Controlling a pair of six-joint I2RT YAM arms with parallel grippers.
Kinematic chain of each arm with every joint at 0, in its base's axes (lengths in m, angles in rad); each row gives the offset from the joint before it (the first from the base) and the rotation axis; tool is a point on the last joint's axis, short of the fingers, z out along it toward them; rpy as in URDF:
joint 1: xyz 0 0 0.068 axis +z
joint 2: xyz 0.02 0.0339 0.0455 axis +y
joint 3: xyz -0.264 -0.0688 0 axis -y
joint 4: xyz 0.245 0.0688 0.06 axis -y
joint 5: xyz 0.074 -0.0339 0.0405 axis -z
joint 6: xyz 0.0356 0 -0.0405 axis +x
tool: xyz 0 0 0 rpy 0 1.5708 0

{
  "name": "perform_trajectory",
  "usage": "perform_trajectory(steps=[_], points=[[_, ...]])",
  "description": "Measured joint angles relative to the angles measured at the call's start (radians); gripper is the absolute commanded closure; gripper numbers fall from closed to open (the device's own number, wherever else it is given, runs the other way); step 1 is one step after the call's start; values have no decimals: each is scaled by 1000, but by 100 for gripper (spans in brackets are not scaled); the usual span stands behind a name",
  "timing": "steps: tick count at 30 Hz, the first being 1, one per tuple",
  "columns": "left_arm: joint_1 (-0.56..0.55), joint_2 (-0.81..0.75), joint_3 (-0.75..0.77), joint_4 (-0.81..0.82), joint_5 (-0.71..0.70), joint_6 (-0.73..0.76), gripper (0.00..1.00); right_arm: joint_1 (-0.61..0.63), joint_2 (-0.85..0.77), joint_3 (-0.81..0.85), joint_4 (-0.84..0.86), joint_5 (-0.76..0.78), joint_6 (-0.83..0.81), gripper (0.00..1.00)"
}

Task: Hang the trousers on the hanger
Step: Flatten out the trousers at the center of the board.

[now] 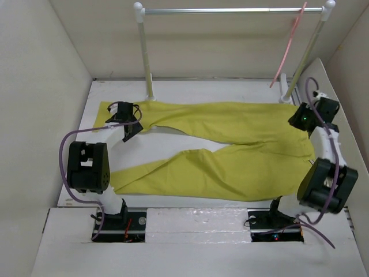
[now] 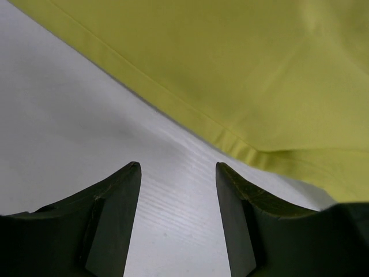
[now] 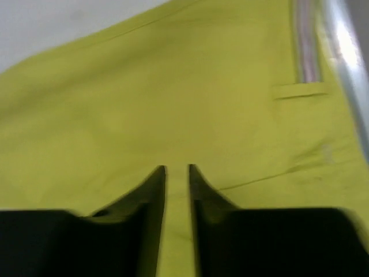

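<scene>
**Left fingers at the hem, right fingers at the waist: trousers flat, hanger on the rail**

Left wrist view. Item: left gripper [image 2: 177, 167], dark fingers [image 2: 115, 219] well apart, with only bare white table [image 2: 69, 127] between them. Just beyond the tips runs the stitched hem of the trousers [image 2: 242, 69], lying flat with a slight fold at its lower right. You are short of the cloth. Reach forward over that hem and go low, so that one finger slides under the edge instead of pushing it into a ridge.

Right wrist view, blurred. Item: right gripper [image 3: 176, 168], fingers almost together, a thin strip of yellow showing in the slit. You cannot tell from this whether cloth is pinched there. Ahead lie a belt loop [image 3: 300, 91] and the striped waistband [image 3: 305, 52], beside a bright metal strip along the table's right edge.

Top view. Item: trousers, mustard yellow-green, spread flat across the table. The waist is at the right under the right gripper. The two legs run left and splay apart, the far one ending by the left gripper. Item: hanger [image 1: 288, 46], thin and pink, hooked on the rail [image 1: 230, 10] at far right, apart from the cloth. Judgement: nothing is on the hanger yet. Secure both ends evenly before you lift, because cloth this soft will likely sag in the middle.
</scene>
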Motion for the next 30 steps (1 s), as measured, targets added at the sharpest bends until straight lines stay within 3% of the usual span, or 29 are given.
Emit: perform_trajectory(steps=[2, 7, 8, 11, 13, 15, 17, 19, 22, 23, 25, 26, 28, 30], points=[[11, 31, 32, -18, -6, -10, 52, 115, -146, -115, 11, -18, 10, 100], [23, -90, 7, -72, 6, -33, 59, 527, -355, -279, 27, -81, 10, 100], [16, -138, -6, -93, 10, -37, 67, 610, -360, -285, 24, -83, 4, 85], [-74, -291, -58, -151, 2, -53, 70, 830, -349, -289, 13, -90, -15, 63], [-207, -371, -87, -194, -14, -87, 71, 932, -330, -287, 9, -119, -27, 66], [-308, -420, -95, -234, -14, -126, 83, 1035, -288, -267, 10, -135, -54, 76], [-295, -459, -92, -257, -17, -150, 100, 1179, -215, -212, 2, -135, -93, 79], [-217, -489, -54, -278, -21, -153, 100, 1328, -121, -124, 4, -131, -143, 80], [-125, -508, 106, -314, -65, -129, 100, 1509, 34, 27, 11, -109, -216, 61], [-117, -512, 167, -316, -78, -117, 94, 1548, 79, 72, 16, -99, -237, 48], [-118, -526, 302, -302, -98, -84, 82, 1592, 167, 151, 31, -82, -273, 40], [-120, -536, 359, -293, -100, -68, 68, 1601, 219, 195, 35, -69, -292, 35], [-121, -562, 449, -278, -101, -48, 61, 1613, 328, 300, 18, -31, -327, 33], [-120, -586, 492, -267, -95, -40, 60, 1619, 448, 408, 17, 29, -367, 32]])
